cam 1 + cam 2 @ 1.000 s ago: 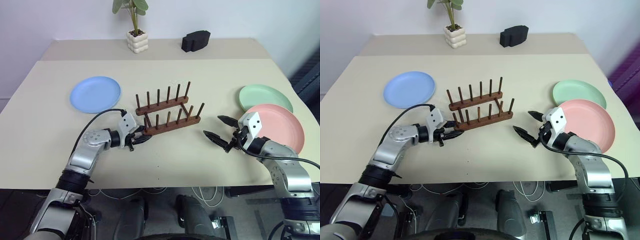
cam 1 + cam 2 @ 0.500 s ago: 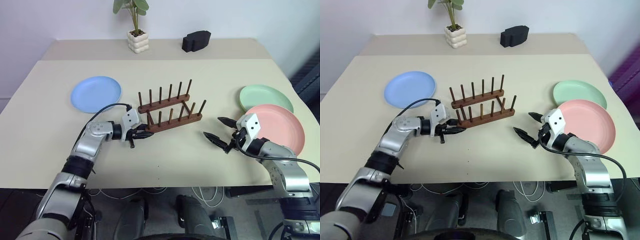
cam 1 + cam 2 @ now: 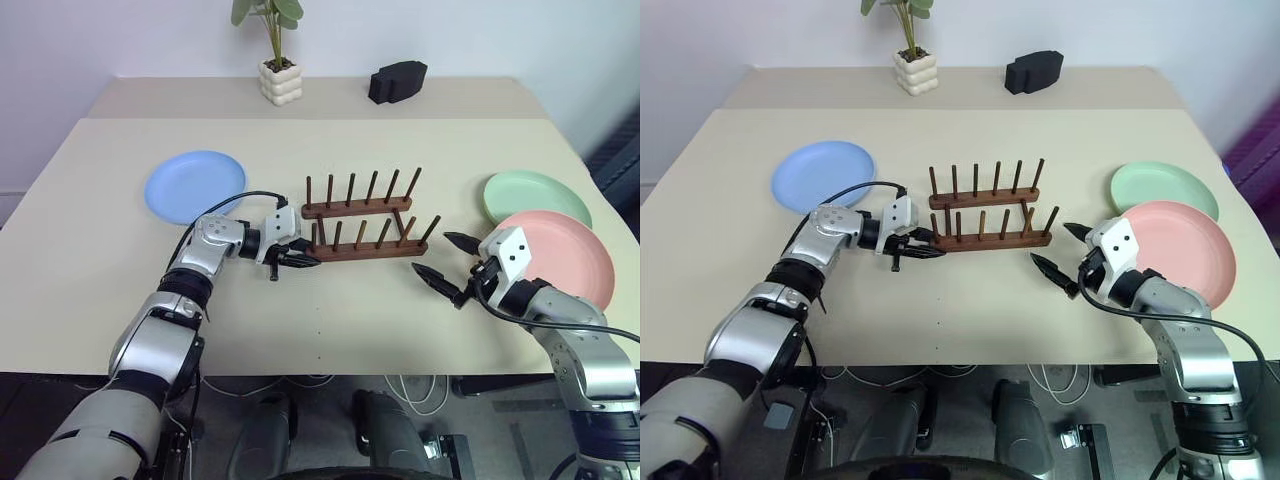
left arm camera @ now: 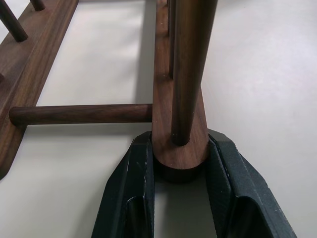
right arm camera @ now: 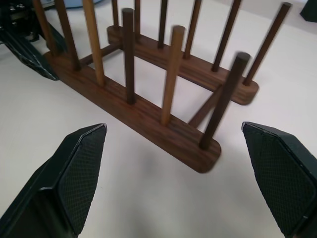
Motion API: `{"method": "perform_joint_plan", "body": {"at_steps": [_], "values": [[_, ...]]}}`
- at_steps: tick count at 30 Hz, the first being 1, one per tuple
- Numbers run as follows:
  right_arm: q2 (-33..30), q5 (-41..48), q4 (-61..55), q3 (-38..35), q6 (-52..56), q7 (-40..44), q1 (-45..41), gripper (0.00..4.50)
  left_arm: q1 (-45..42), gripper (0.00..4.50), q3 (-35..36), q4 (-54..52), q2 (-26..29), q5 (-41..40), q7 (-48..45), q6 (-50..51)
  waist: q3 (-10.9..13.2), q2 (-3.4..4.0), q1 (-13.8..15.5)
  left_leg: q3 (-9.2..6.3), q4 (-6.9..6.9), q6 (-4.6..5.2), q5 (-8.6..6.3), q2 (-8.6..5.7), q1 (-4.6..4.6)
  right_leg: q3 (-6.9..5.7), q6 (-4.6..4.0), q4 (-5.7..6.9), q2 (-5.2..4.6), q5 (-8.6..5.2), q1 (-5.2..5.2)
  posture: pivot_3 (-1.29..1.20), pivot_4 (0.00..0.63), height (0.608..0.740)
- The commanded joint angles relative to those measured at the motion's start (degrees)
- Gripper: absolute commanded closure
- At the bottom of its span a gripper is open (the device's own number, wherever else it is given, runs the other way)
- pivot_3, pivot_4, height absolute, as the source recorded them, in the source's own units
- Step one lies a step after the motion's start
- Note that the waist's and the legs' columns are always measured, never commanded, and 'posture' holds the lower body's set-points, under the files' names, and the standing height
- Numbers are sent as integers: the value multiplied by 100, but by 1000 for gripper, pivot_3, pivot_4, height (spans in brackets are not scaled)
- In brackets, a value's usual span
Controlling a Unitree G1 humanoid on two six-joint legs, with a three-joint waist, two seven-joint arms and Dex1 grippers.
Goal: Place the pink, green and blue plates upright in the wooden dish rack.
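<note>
Rack [image 3: 365, 232] at worktop [image 3: 90, 200] centre was gripped by its near rail's end in left tool [image 3: 298, 259]. Right tool [image 3: 446, 260] was held wide open at rack's 3 o'clock, apart.

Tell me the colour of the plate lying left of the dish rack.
Light blue plate, plain and unpatterned; it shows best in the left eye view, left of the dish rack.
</note>
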Motion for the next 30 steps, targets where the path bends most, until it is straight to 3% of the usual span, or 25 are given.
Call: {"method": "perform_joint_plan", "body": {"at_steps": [1, 4, 11, 12, 16, 17, 19, 21, 26, 27, 30], "values": [[-62, 101, -349, -174, 112, -101, -17, 0, -111, 3713, 20, 220, -60, 152, -22, -172, 0, 0, -1, 0, 0, 0, 0, 0, 0, 0, 1, 0, 0, 0, 0, 0, 150, 731], [-64, 104, -362, -149, 182, -129, -77, 0, -156, 3713, 59, 337, -66, 166, -44, -188, 0, 0, 0, -2, 1, 0, 0, 0, 0, 0, 1, 1, 0, 0, 0, 0, 150, 731], [-81, 24, -132, -114, 68, -33, -156, 0, -173, 227, 373, 322, 39, 32, 7, 46, 0, 0, -19, -3, 0, 2, -1, -1, 0, -3, 5, 1, 1, 0, 0, 0, 150, 731], [-96, 3, -85, -130, 43, -21, -146, 0, -107, 10, 413, 228, 107, 6, -9, 103, 0, 0, -23, -3, 0, 2, -1, -1, 0, -3, 5, 2, 1, 1, 0, 0, 150, 731], [-208, -53, 16, -174, 15, 76, -15, 0, 289, 10, 588, -313, 453, -105, 3, 417, 0, 0, -78, -3, -2, 3, -1, 2, 2, -3, 5, 4, 2, 1, -1, 0, 150, 731], [-257, -92, 40, -161, 24, 104, 30, 264, 442, 0, 646, -528, 573, -153, 17, 602, 0, 0, -97, -4, -4, 3, -2, 6, 3, -3, 5, 5, 3, 1, -1, 0, 150, 731], [-378, -199, 96, -82, 33, 159, 102, 817, 763, 518, 735, -987, 784, -243, 39, 903, 0, 0, -141, -7, -5, 3, -2, 15, 4, -5, 5, 6, 3, 1, -1, 0, 150, 731], [-463, -239, 128, 7, 9, 269, 141, 1871, 1150, 1284, 780, -1616, 953, -375, -44, 1171, -1, 2, -166, -5, -6, 3, -2, 20, 8, -4, 4, 8, 4, 1, -1, 0, 150, 731], [-482, -252, 166, 331, 148, 498, 15, 4490, 2020, 3970, 759, -3425, 1030, -643, 144, 1816, -1, 2, -147, -4, -8, 3, -2, 25, 11, -3, 2, 9, 6, 0, 0, 0, 150, 731], [-475, -346, 206, 429, 111, 495, -10, 4500, 2153, 4448, 730, -3730, 999, -631, 255, 1925, -1, 2, -136, -4, -6, 3, -2, 26, 10, -2, 1, 8, 6, 0, 0, 0, 150, 731], [-399, -763, 519, 747, -123, 345, -145, 4500, 2551, 4481, 604, -4607, 832, -682, 560, 2465, -1, 1, -102, -5, -3, 3, -2, 22, 7, -2, -14, 6, 1, -8, 2, 0, 150, 731]]}}
